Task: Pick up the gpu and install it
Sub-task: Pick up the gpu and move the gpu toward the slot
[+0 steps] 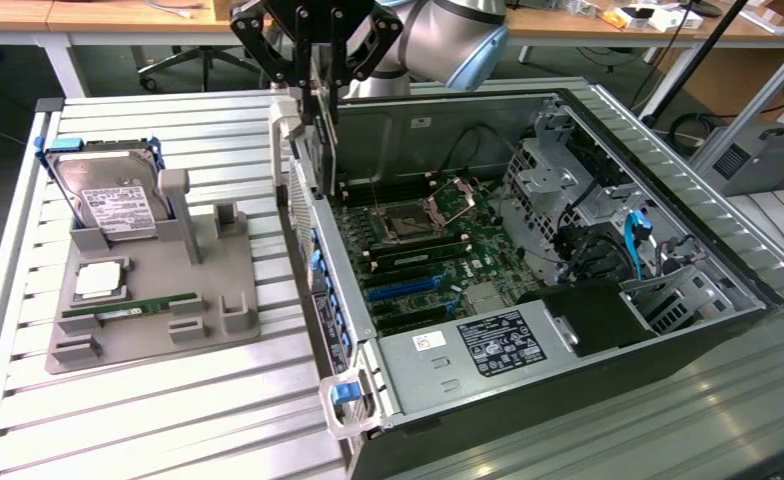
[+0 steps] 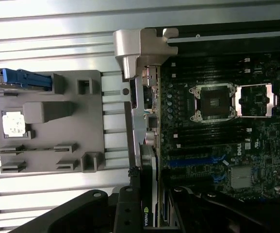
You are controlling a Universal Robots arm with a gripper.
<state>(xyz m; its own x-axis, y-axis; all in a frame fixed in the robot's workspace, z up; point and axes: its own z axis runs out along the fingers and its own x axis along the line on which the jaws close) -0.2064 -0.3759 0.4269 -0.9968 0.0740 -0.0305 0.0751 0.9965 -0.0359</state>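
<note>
Gripper: the gripper (image 1: 323, 72) hangs at the top of the exterior view, above the edge of the computer case (image 1: 712, 230) on the exterior view's left; its jaws stand narrow, clamped on the upper edge of the graphics card (image 1: 323, 140).
Gripper, wrist view: the gripper (image 2: 149, 204) has dark fingers (image 2: 125, 213) on either side of the card's thin edge.
Graphics card: off the tray, carried upright and edge-on, hanging straight down from the jaws. In the wrist view the graphics card (image 2: 148, 174) lies over the rim of the motherboard (image 2: 217, 145), beside the case wall. Whether it touches the board or the case I cannot tell.
Bracket: the silvery metal bracket (image 1: 285, 135) runs down the card's side toward the exterior view's left; in the wrist view the silvery piece farthest from the fingers is part of the case's corner.
Case: lying open on its side, with the motherboard (image 1: 419, 250), processor socket (image 1: 406, 225), blue slots (image 1: 406, 288) and labelled power supply (image 1: 499, 340) showing.
Tray: the grey holder tray (image 1: 139, 330) sits just beside the case on the slatted table (image 1: 165, 420), on the exterior view's left.
On the tray: hard drive (image 1: 112, 205) standing tilted at the far end, processor chip (image 1: 99, 280) lying flat, green memory stick (image 1: 132, 307) lying in a slot.
</note>
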